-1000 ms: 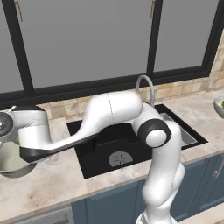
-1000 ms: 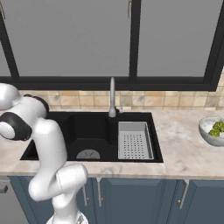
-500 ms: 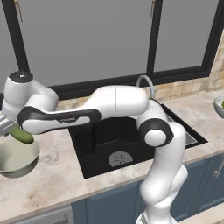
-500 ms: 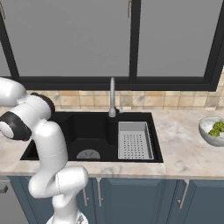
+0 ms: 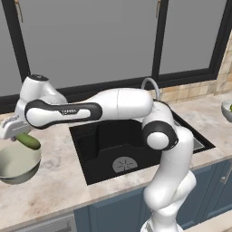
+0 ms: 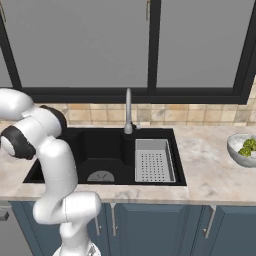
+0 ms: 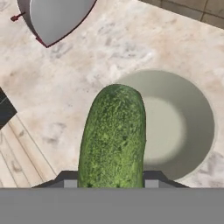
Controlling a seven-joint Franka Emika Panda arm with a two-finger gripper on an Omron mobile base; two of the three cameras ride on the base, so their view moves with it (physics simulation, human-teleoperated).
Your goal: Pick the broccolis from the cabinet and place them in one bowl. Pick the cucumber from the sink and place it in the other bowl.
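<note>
Marbled beige desk (image 5: 59,181) runs under a wide dark window, with the black sink (image 5: 113,145) sunk into it and blue drawer fronts below. From the left base view the white arm reaches far out to its left, away from the sink, and its hand (image 5: 20,135) hangs just above the olive-grey bowl (image 5: 17,165) at the desk's left end. The hand is clamped on the cucumber (image 5: 28,141), which sticks out from between the fingers.

In that view the cucumber's long axis is tilted, its free end pointing down and to the right, over the bowl's rim; it looks just clear of the bowl, though I cannot tell for sure whether they touch. In the hand view the cucumber (image 7: 113,138) runs straight away from the camera along the hand, its rounded tip lying over the left edge of the bowl (image 7: 183,127), whose pale inside sits to the right.

From the right base view the sink (image 6: 105,152) holds a grey perforated tray (image 6: 154,160) in its right half, with the tap (image 6: 128,111) behind. Well apart, at the desk's right end, the whitish bowl (image 6: 239,150) holds yellow-green broccoli (image 6: 246,147).
</note>
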